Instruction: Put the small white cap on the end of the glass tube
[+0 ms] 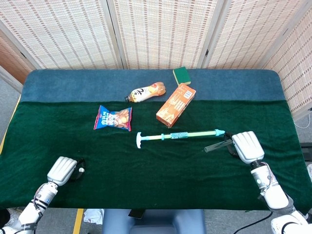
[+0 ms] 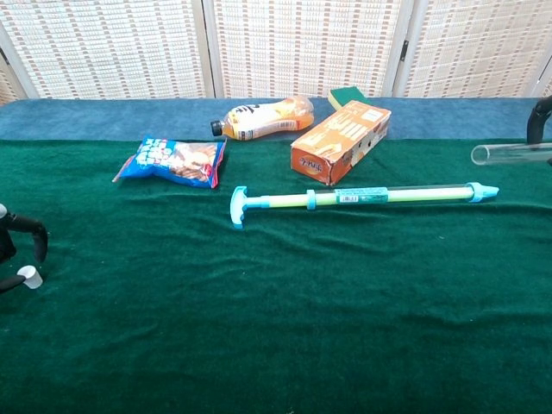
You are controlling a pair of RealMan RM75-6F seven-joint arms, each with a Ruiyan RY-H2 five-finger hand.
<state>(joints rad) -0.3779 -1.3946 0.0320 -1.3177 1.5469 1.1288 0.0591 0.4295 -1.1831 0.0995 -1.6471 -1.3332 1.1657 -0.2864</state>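
Currently: table (image 1: 161, 170) carries a dark green cloth, with a blue strip along the far edge.

Long teal-and-green pump rod (image 1: 180, 135) lies flat mid-table, T-handle toward the left, tip pointing right, near the glass tube's open end.

Orange box (image 1: 176, 105) lies beyond the rod, angled. Orange drink bottle (image 1: 145, 92) lies on its side just left of the box, on the cloth/blue boundary. Blue snack bag (image 1: 113, 118) sits further left on the green. Green sponge (image 1: 182, 75) on the blue strip, just behind the box.

Right hand (image 1: 247, 146) at the right side of the table, fingers closed around one end of the glass tube (image 1: 216, 145). Tube is held clear of the cloth, near level, open end pointing left toward table centre; in the chest view it enters from the right edge (image 2: 511, 153).

Left hand (image 1: 62, 170) at the near-left corner, low on the cloth. Small white cap (image 2: 29, 277) sits at its fingertips; chest view shows black fingers (image 2: 33, 235) arched over and beside the cap, one underneath touching it. Cannot tell if the cap is actually pinched or just touched. Cap and tube are well apart, at opposite sides of the table.
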